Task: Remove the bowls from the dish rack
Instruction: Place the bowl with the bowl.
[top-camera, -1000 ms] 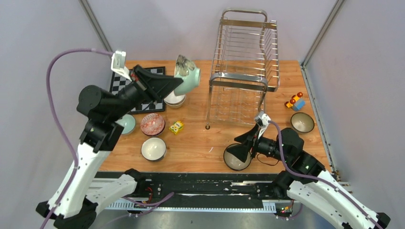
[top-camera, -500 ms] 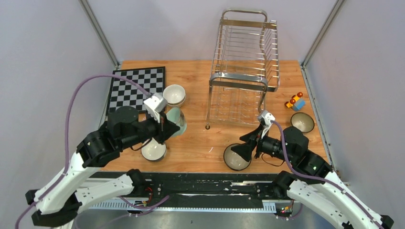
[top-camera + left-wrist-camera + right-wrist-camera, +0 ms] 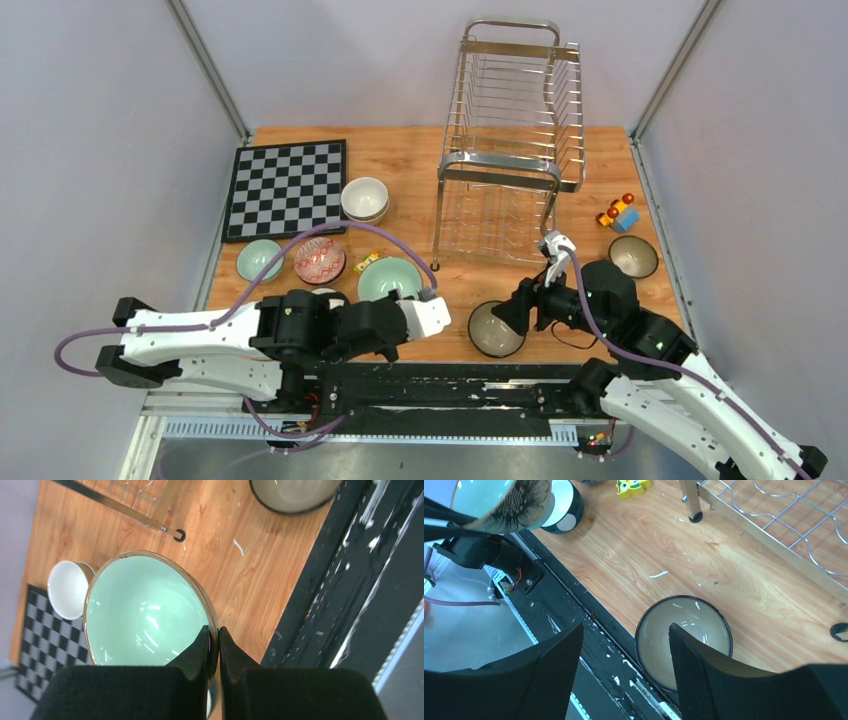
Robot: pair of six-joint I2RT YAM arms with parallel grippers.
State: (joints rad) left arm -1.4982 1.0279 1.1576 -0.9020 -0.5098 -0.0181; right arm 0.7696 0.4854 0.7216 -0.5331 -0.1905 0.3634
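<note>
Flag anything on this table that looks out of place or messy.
Nothing looks spilled or broken. Three things do not belong with dishes: a chessboard at the far left, a yellow block beside the red-patterned bowl, and a toy car right of the dish rack. White flecks litter the wood near the dark-rimmed bowl.
</note>
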